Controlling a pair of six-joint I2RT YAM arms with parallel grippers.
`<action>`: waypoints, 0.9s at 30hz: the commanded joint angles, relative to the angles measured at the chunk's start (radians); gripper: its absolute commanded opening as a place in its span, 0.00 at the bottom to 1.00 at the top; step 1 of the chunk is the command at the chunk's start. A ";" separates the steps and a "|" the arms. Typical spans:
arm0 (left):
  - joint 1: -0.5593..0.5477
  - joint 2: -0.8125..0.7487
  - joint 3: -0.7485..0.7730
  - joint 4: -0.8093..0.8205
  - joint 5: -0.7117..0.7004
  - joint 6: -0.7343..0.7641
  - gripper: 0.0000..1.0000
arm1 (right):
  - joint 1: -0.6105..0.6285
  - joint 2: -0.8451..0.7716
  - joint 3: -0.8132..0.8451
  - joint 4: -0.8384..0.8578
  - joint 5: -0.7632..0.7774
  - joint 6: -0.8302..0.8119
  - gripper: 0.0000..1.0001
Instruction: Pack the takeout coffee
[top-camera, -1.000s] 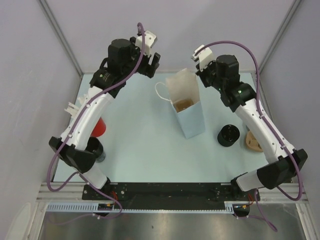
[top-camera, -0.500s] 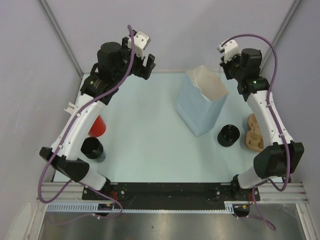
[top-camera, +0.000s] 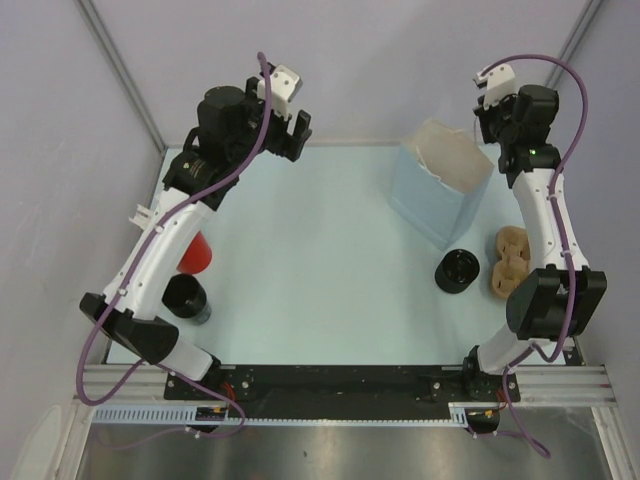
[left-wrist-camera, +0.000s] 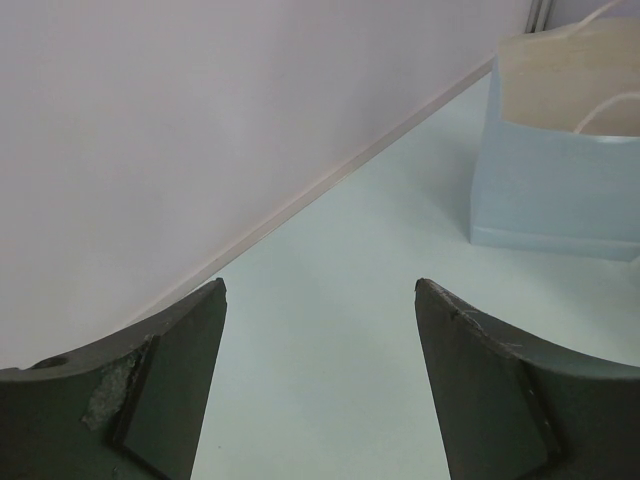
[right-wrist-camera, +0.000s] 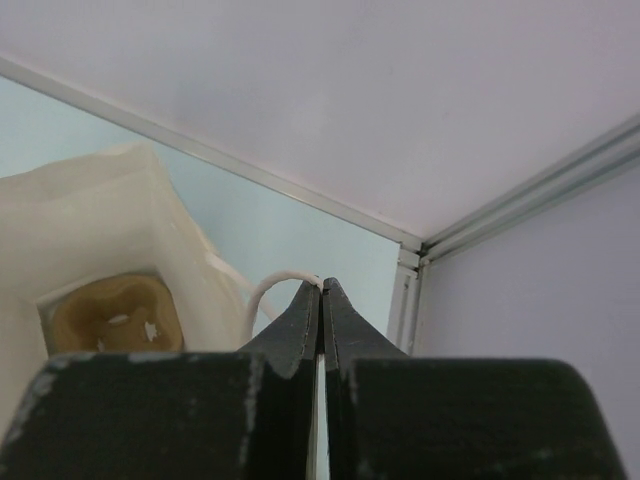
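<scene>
Left gripper (left-wrist-camera: 320, 290): raised over the far left of the table (top-camera: 300, 260), close to the back wall. Jaws stand wide apart, nothing between them. Its wrist view shows only bare table and the wall seam between the tips.

Right gripper (right-wrist-camera: 320, 285): high at the far right corner. Jaws pressed together. The white cord handle (right-wrist-camera: 272, 288) of the pale-blue paper bag (top-camera: 440, 195) is pinched at the very tips.

Bag: tilted, open mouth leaning up toward the right gripper, lower corner pointing at the near side. Cannot tell whether the base touches the table or hangs clear of it. From the right wrist view, a brown pulp carrier piece (right-wrist-camera: 115, 318) sits at the bottom inside the bag.

Takeout coffee (top-camera: 457, 270): black cup with a round black lid, upright on the table at the right, outside the bag. It is near the bag's lower corner and just beside the brown pulp cup carrier (top-camera: 508, 262). No arm touches it.

Cup carrier on the table: lies at the right edge. The right arm crosses above its near end.

Left side of the table: red cup (top-camera: 196, 254), partly hidden by the left arm. A second black cup (top-camera: 187, 298) stands just nearer than it, close to the left arm's elbow. Both are well apart from the bag.
</scene>
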 joint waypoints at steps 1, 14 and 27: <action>0.006 -0.028 -0.017 0.028 0.011 -0.018 0.81 | -0.031 0.034 0.066 0.102 0.077 0.004 0.00; 0.007 -0.017 -0.011 0.029 0.025 -0.026 0.81 | -0.186 0.044 0.130 0.064 0.078 0.020 0.00; 0.007 -0.032 -0.026 0.026 0.017 -0.024 0.81 | -0.077 0.207 0.465 -0.030 0.150 0.025 0.00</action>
